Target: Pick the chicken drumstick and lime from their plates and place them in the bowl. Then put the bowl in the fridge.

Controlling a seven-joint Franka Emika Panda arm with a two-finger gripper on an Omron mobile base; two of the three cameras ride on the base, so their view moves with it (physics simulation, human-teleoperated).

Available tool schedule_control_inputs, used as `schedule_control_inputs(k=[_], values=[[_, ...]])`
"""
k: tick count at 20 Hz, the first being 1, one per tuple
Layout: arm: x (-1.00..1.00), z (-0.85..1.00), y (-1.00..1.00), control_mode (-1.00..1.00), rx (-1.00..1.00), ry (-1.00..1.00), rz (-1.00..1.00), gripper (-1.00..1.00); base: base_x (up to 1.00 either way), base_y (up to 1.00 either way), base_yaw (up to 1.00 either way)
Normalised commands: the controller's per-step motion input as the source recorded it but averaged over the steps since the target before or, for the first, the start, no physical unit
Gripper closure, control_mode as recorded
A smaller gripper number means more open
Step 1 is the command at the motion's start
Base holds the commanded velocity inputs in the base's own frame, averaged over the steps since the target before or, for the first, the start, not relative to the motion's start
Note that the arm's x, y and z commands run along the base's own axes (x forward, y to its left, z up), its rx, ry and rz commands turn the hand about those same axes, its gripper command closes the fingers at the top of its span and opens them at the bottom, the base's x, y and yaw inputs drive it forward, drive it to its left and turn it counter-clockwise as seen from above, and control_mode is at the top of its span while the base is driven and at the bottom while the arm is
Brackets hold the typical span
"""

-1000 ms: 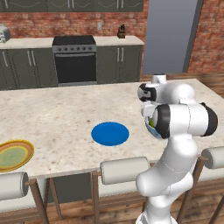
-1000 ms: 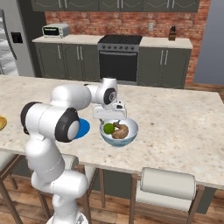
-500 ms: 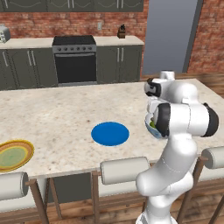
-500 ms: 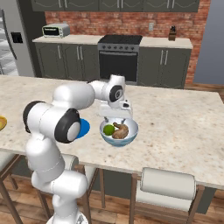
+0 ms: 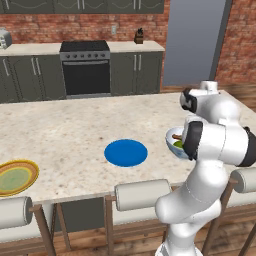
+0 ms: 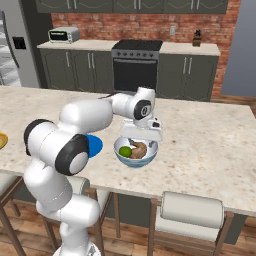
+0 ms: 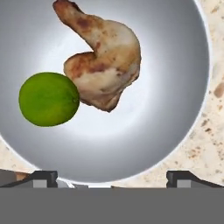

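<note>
My pincer (image 7: 111,177) hangs wide open and empty above the bowl (image 7: 175,87), where the lime (image 7: 48,99) touches the chicken drumstick (image 7: 105,65) at its nine o'clock.

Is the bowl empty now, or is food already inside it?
Not empty: the bowl holds the chicken drumstick and the lime, lying side by side.

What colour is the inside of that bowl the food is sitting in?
A plain, glossy silvery grey, seen best in the hand view, where the bowl holds the lime and drumstick.
</note>
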Motion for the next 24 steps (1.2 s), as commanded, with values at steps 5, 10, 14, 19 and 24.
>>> schedule_control_inputs(k=[5,10,14,19,24], values=[[-0.06,-0.10,-0.39,-1.00,-0.03,0.00,-0.32,-1.00,0.00,0.00,0.00],[0.05,-0.16,-0.27,-1.00,0.00,0.01,-0.27,-1.00,0.00,0.00,0.00],[0.25,-0.14,-0.03,-1.00,0.00,0.09,-0.18,-1.00,0.00,0.00,0.00],[0.09,-0.29,0.00,-1.00,0.00,0.02,-0.12,-1.00,0.00,0.00,0.00],[0.01,-0.32,-0.07,-1.00,0.00,0.00,-0.07,-1.00,0.00,0.00,0.00]])
